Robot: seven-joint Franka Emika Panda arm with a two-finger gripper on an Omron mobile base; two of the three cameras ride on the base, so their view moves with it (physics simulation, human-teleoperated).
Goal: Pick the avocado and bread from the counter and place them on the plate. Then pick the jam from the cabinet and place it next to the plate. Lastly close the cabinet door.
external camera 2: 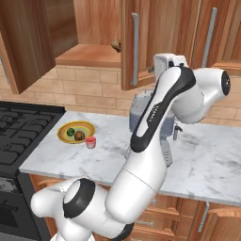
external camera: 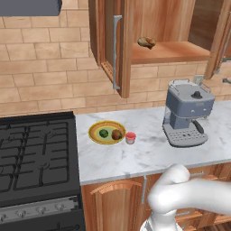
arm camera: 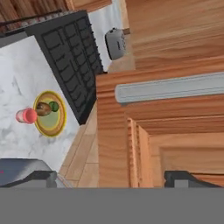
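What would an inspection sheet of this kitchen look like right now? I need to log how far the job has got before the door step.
Surface: white marble counter, dry and unmarked.
Job's things: avocado and bread lie on the plate; jam stands on the counter just beside the plate's rim; cabinet door hangs open.
Clutter: grey coffee machine on the counter; tan pastry on the cabinet shelf.
End effector: open, empty, facing the door near its bar handle.
Cables: nothing seen.
Surroundings: black stove left of the counter, brick-tiled wall behind.
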